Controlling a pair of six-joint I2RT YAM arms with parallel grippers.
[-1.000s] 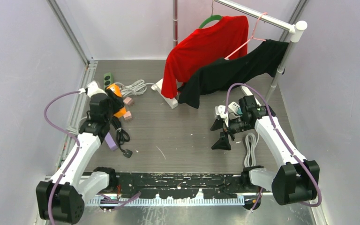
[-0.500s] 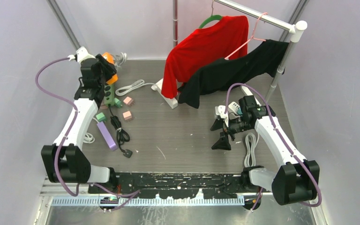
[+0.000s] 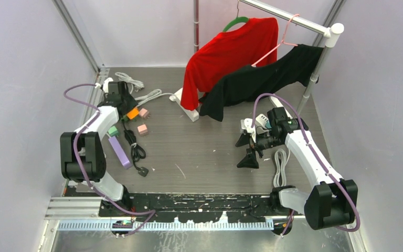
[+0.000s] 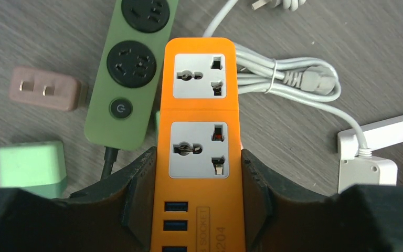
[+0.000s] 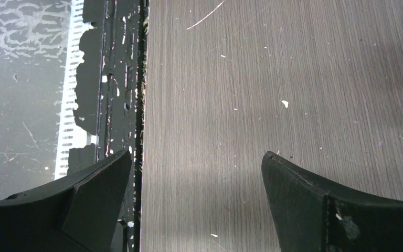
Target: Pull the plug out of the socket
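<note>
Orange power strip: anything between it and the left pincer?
Nothing visible. The left pincer clamps the orange power strip on both sides, fingers touching its edges. Both its visible sockets are empty.

Pale lilac walls close the space on 3 sides, under soft, even light that casts only faint shadows. The floor is a grey-brown wood-grain board, flecked with small white specks. At the far right stands a clothes rail on a slanted metal post, carrying 2 garments: a red top on a green hanger and a black one on a pink hanger. A bare aluminium strut runs up the far left corner. Along the near edge lie a scuffed black plate and a ribbed metal strip.
</note>
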